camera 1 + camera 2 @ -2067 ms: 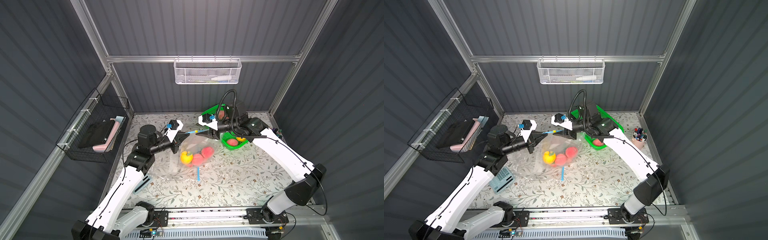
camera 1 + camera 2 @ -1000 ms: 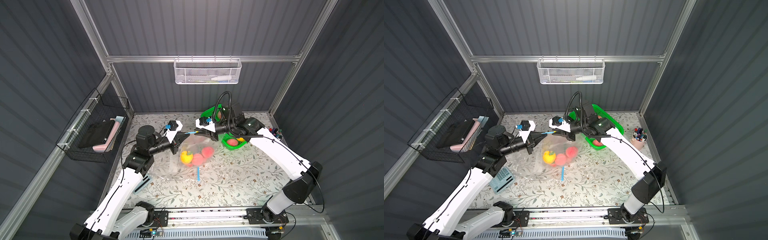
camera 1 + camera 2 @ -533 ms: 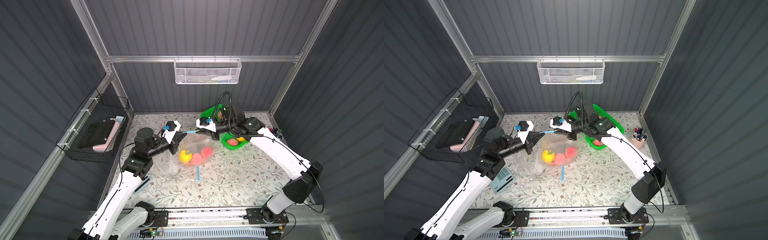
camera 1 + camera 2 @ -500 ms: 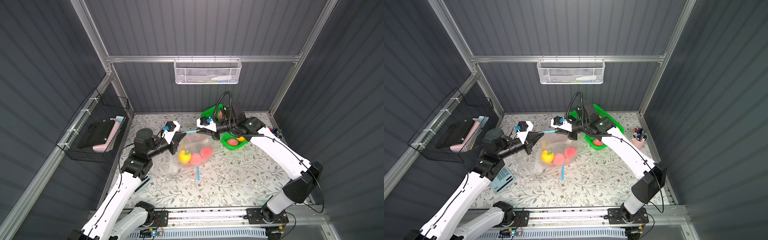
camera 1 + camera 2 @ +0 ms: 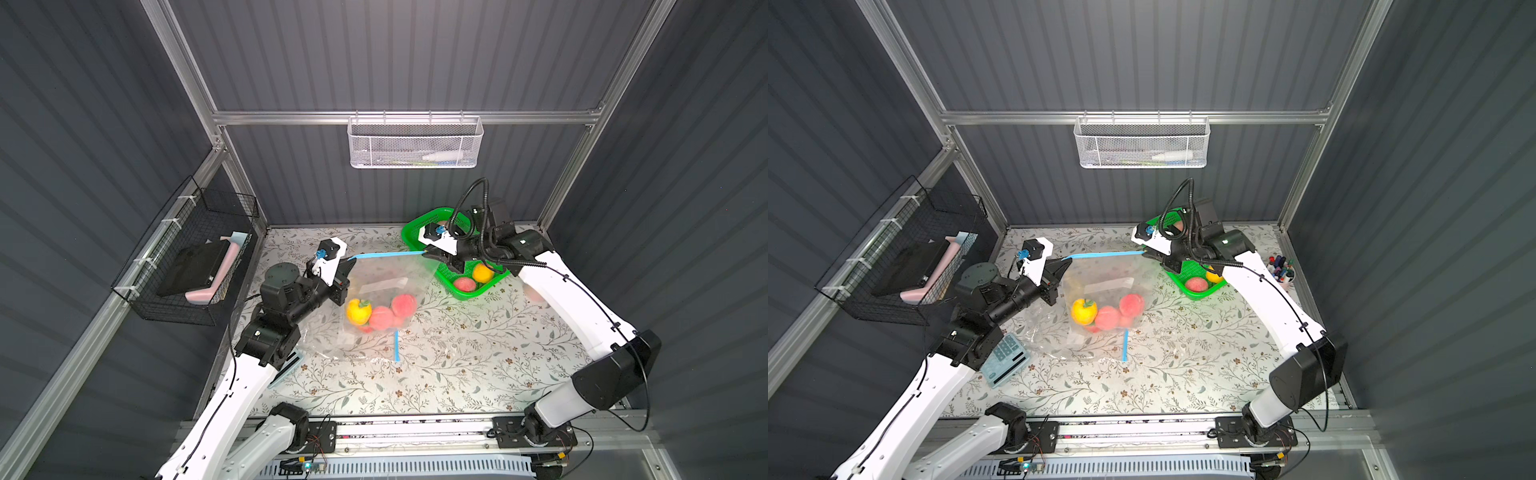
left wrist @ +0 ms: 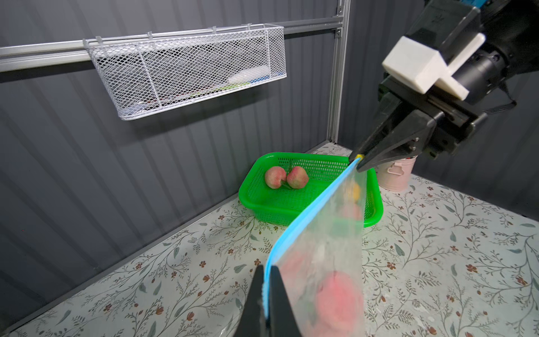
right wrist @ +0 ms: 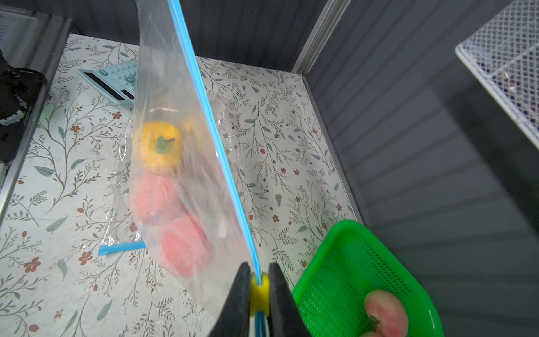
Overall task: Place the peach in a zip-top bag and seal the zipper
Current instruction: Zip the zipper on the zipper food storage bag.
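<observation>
Verify left fingers clamped on one zipper end, right fingers clamped on the slider at the opposite end, long axis taut from arm to arm, peach low inside the bag, below the zipper.

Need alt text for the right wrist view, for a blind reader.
The right gripper pinches the yellow slider on the blue zipper of a clear zip-top bag holding two peaches and a yellow fruit. Below are a floral table, a green basket with another peach, and a calculator.
</observation>
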Controlling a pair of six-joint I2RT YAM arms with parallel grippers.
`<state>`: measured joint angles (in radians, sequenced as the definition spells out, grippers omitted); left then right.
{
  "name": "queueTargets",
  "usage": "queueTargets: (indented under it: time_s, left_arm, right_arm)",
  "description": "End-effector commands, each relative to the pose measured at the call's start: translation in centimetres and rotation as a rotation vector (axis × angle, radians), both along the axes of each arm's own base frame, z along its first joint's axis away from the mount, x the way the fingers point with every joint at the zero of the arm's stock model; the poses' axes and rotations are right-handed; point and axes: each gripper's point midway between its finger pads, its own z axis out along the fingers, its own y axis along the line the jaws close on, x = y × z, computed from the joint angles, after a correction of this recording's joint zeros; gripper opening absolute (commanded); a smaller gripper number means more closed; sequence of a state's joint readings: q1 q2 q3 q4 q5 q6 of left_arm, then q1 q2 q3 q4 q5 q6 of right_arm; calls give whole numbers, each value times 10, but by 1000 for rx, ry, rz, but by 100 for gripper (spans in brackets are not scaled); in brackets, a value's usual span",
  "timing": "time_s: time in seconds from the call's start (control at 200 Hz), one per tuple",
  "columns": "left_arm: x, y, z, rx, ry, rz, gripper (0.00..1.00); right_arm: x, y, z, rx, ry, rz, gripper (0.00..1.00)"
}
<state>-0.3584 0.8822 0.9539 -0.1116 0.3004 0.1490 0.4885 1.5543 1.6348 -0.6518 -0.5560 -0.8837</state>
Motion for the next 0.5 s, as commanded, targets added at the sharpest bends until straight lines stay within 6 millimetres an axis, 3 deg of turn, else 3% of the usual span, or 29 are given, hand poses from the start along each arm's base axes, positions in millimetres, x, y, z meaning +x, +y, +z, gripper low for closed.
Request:
queueTargets:
  time_s: [0.0,0.355,0.495]
  left_arm:
    - [3,14,9,-26,-15,82,0]
    - [12,9,4,-35,15,77,0]
    - [22,4,5,-55,25,74,0]
  right_arm:
    - [9,-24,-1,-8,-7,-75,15]
    - [19,-27,7,80,1,-123,16]
    - [8,-15,22,203,38,-77,25]
